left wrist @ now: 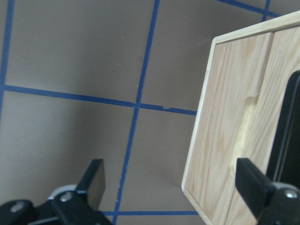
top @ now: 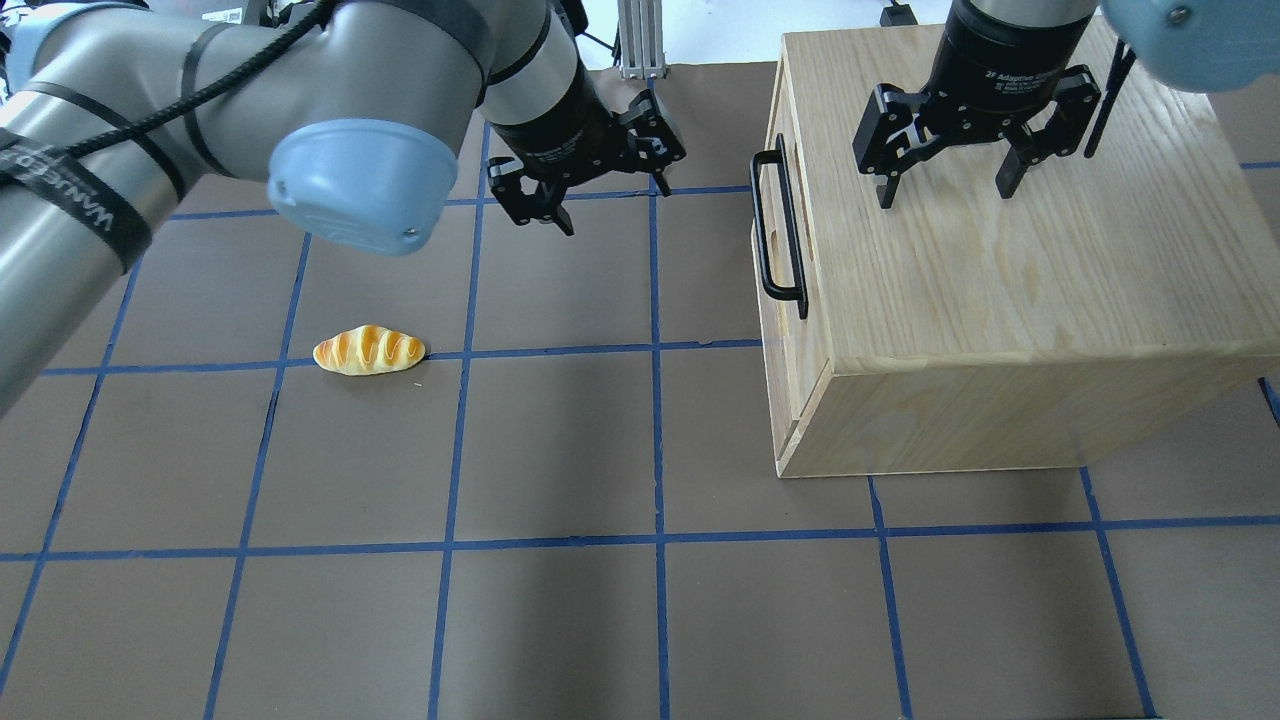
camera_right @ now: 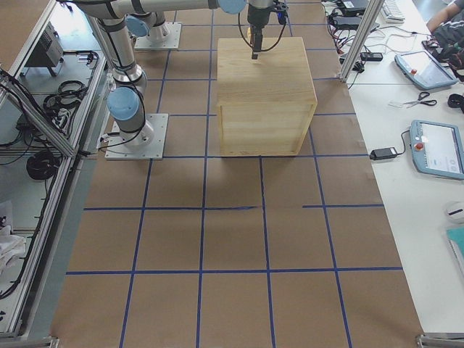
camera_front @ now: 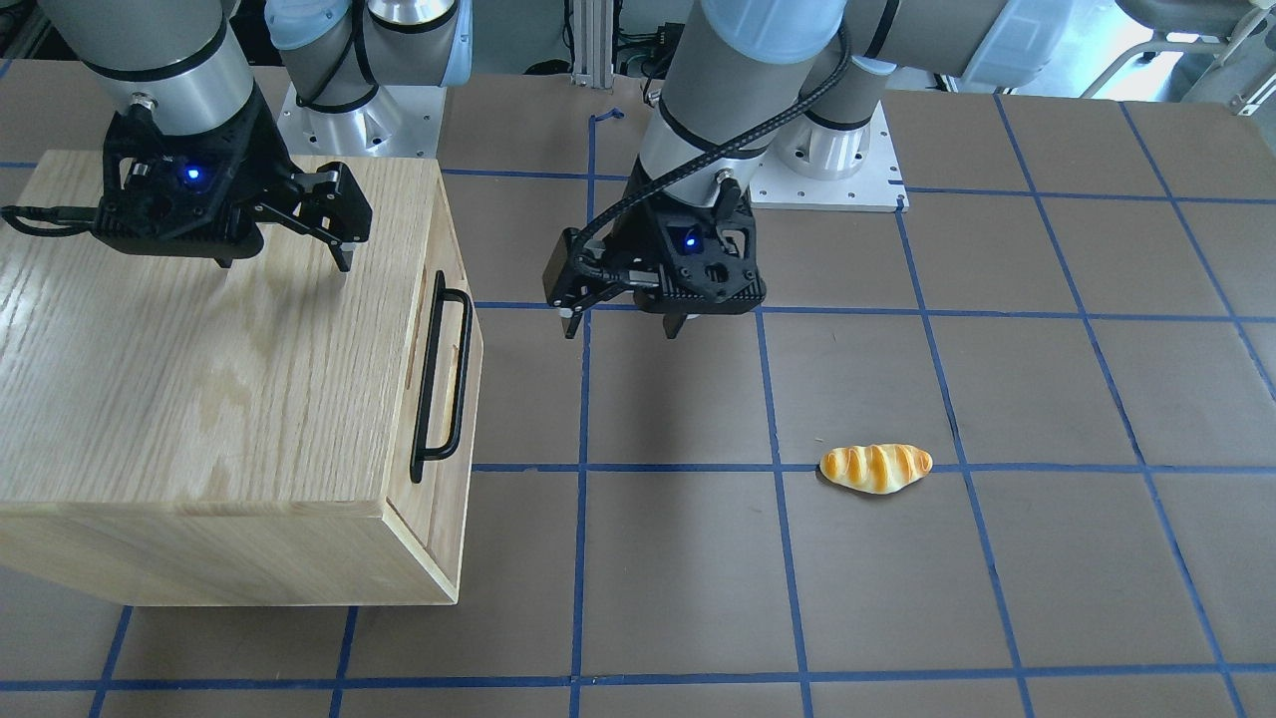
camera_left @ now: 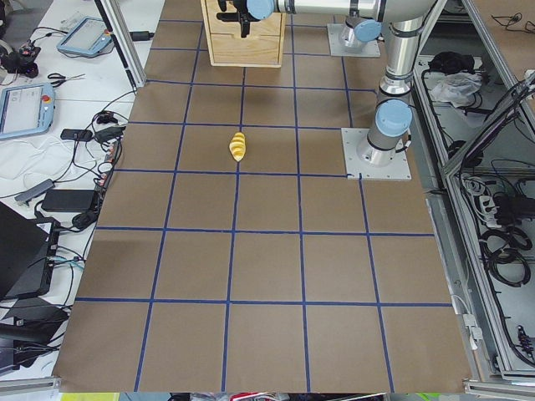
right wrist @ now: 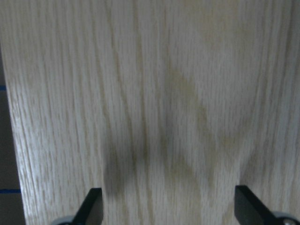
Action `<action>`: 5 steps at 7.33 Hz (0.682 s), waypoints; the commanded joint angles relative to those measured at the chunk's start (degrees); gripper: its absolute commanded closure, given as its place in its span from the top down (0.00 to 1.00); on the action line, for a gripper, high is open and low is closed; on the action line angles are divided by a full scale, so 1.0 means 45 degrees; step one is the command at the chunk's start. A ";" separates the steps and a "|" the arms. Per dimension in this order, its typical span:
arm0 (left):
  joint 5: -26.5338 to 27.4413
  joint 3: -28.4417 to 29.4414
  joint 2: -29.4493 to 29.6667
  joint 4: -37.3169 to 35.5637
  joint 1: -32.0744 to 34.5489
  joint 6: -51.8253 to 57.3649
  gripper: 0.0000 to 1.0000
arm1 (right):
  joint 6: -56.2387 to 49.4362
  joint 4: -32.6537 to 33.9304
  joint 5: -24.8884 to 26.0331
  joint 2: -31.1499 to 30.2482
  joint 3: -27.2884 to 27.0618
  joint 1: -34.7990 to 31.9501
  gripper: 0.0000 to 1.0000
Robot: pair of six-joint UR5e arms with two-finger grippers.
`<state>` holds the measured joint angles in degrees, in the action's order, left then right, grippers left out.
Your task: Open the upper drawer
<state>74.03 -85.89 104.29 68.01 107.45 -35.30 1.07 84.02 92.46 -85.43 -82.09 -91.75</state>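
Observation:
The upper drawer [top: 806,330] is a light oak panel in the cabinet's front, shut flush, with a long black bar handle [top: 780,230]. In the front-facing view the handle [camera_front: 444,379] stands on the cabinet's right face. My left gripper [top: 612,205] is open and empty above the table, apart from the handle on its open side; it also shows in the front-facing view [camera_front: 622,329]. Its wrist view shows the drawer panel [left wrist: 283,51] and handle [left wrist: 288,126] at the right edge. My right gripper [top: 945,195] is open and empty just above the cabinet top [right wrist: 168,93].
The oak cabinet [camera_front: 199,399] stands on the brown gridded table [camera_front: 698,558]. A bread roll [top: 368,350] lies on the table, well away from the cabinet and to the left arm's side. Both arm bases [camera_front: 837,160] are at the table's back.

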 commanded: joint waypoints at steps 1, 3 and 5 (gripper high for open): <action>-0.0378 0.0043 0.0902 -0.1608 0.0515 -0.1079 1.00 | 0.0016 0.0000 0.0000 0.0000 0.0001 -0.0002 1.00; -0.0261 0.0218 0.1237 -0.1675 0.0848 -0.1005 1.00 | -0.0004 0.0000 0.0000 0.0000 0.0001 -0.0002 1.00; -0.0260 0.0219 0.1374 -0.1675 0.0947 -0.0985 1.00 | 0.0016 0.0000 0.0000 0.0000 0.0001 -0.0002 1.00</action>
<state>72.81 -84.98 110.10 60.54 111.39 -39.77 1.11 84.02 92.46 -85.43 -82.09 -91.73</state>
